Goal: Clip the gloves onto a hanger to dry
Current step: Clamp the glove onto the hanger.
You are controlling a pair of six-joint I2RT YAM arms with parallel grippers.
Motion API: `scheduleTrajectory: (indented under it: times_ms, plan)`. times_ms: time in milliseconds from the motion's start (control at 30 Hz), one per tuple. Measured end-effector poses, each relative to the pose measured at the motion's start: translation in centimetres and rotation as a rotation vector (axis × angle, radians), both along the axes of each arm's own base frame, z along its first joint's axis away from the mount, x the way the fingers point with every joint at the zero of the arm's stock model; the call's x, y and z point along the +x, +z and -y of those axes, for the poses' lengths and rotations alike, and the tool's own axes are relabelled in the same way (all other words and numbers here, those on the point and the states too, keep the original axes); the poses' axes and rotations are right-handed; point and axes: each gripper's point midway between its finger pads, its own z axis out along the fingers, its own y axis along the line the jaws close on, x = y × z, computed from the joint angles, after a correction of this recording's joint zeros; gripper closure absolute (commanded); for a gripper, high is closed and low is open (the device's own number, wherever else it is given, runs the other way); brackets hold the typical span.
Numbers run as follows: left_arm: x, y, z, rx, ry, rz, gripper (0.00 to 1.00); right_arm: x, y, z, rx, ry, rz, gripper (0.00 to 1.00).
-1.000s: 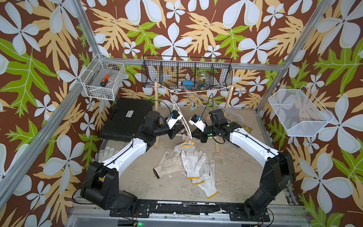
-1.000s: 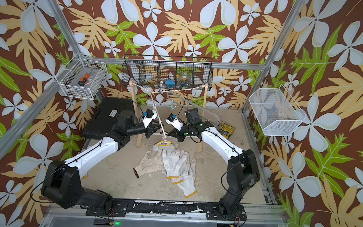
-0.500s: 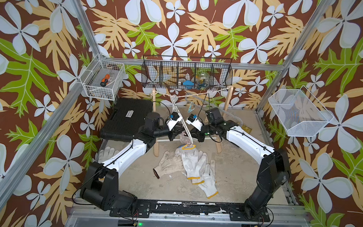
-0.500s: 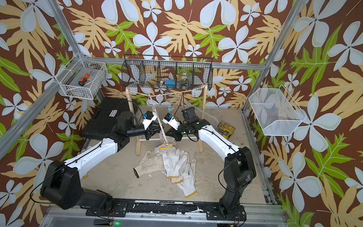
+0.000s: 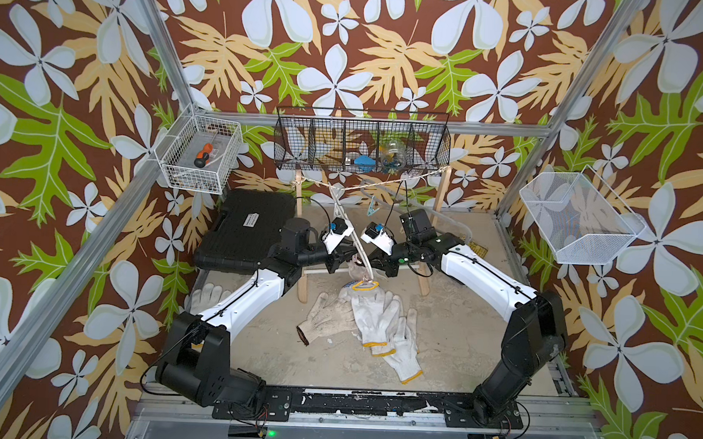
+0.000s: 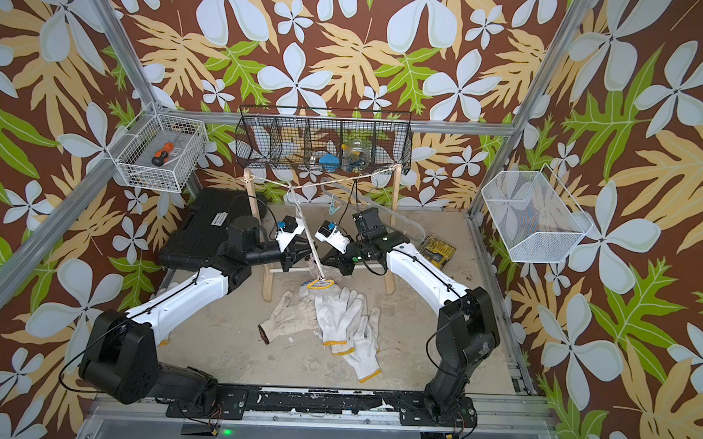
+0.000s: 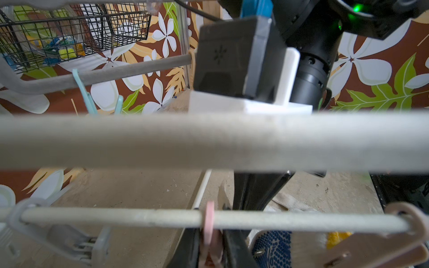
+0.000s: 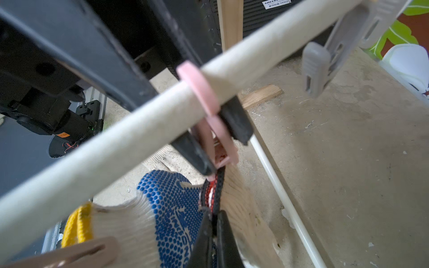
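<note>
The left pincer [image 8: 224, 148] is clamped on the pink clip [image 8: 197, 83] that rides the hanger bar [image 8: 130, 125], coming at it from nine o'clock in both top views. The right pincer [image 8: 213, 215], reaching in from three o'clock, is closed tight on the dark-trimmed cuff of a glove [image 8: 216, 185], held up just under the clip's mouth. How far the cuff sits between the clip's lips cannot be told, and that is the main risk. If the squeeze is let off with only the trim edge inside, the clip would likely bite thin or miss. The glove would then drop toward the loose gloves [image 5: 374, 318] lying at six o'clock of the clip. The bar is tilted and seems to hang loose, so a push could swing it, slide the clip along it, or crowd the dotted glove [image 8: 171, 204] just beside the cuff.
</note>
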Motion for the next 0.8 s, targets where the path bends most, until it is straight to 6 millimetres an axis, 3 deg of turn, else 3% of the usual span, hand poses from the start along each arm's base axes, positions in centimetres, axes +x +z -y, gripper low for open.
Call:
scheduleTrajectory:
  times_ms: [800]
  plan:
    - [-0.2, -0.2, -0.2, -0.002, -0.015, -0.006, 0.83, -0.3, 0.9, -0.6, 0.024, 0.029, 0.026, 1.0]
